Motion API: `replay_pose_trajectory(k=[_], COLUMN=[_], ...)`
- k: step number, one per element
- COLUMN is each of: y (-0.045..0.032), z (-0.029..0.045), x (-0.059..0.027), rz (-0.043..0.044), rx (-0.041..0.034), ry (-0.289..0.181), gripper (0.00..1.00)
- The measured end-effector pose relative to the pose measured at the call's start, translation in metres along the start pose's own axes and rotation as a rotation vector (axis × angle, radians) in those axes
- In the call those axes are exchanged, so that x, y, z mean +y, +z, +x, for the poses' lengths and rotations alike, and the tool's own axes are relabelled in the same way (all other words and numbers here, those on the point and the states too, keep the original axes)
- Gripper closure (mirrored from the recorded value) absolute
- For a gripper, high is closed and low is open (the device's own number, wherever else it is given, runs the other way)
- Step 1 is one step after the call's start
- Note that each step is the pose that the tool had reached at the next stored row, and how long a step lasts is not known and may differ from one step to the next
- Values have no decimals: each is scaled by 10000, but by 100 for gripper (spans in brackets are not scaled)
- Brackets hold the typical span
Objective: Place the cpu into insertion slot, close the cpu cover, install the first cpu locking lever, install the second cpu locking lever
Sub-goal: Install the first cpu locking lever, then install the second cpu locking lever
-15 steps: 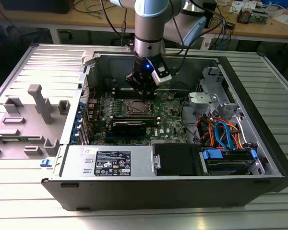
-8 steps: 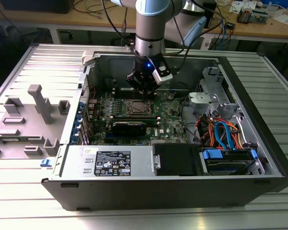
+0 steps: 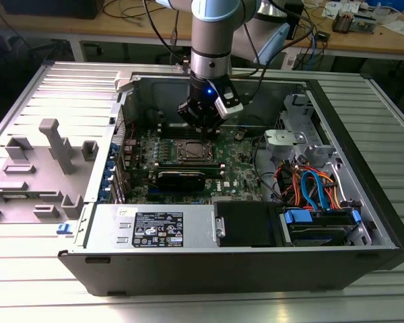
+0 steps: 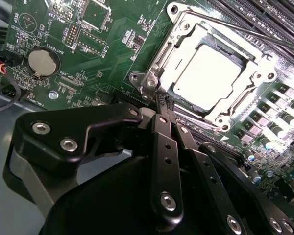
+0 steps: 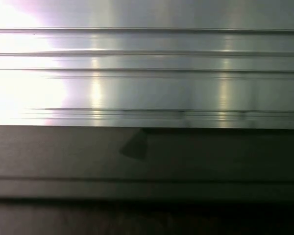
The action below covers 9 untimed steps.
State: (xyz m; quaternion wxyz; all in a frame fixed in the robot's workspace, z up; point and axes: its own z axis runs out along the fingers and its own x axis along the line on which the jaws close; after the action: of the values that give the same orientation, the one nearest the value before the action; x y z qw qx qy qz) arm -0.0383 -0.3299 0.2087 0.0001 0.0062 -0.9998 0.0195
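Observation:
In the second wrist view the silvery cpu [image 4: 211, 73] lies flat in the insertion slot [image 4: 152, 81] on the green board. The cpu cover [image 4: 186, 39], a silvery frame, lies down around it. A thin locking lever rod [image 4: 245, 30] runs along the socket's far side; I cannot tell whether it is latched. My gripper [image 4: 163, 101] is shut, with its two black fingers [image 4: 161, 147] pressed together and their tips at the socket's near corner. In the exterior view the gripper [image 3: 200, 128] hangs just above the back edge of the socket [image 3: 192, 151] inside the open computer case.
Long black memory slots [image 4: 269, 14] run beside the socket, and a coin battery [image 4: 41, 62] sits on the board. A black drive box [image 3: 246, 222] and coloured cables [image 3: 310, 185] fill the case's front right. Grey plastic parts [image 3: 54, 145] lie on the removed panel at the exterior view's left.

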Motion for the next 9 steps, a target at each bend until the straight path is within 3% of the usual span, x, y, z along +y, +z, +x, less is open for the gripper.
replay_pose_trajectory(k=[9], y=[-1], z=[-1], x=[-1], rz=[1], rx=[14], ry=[-1], gripper=[89])
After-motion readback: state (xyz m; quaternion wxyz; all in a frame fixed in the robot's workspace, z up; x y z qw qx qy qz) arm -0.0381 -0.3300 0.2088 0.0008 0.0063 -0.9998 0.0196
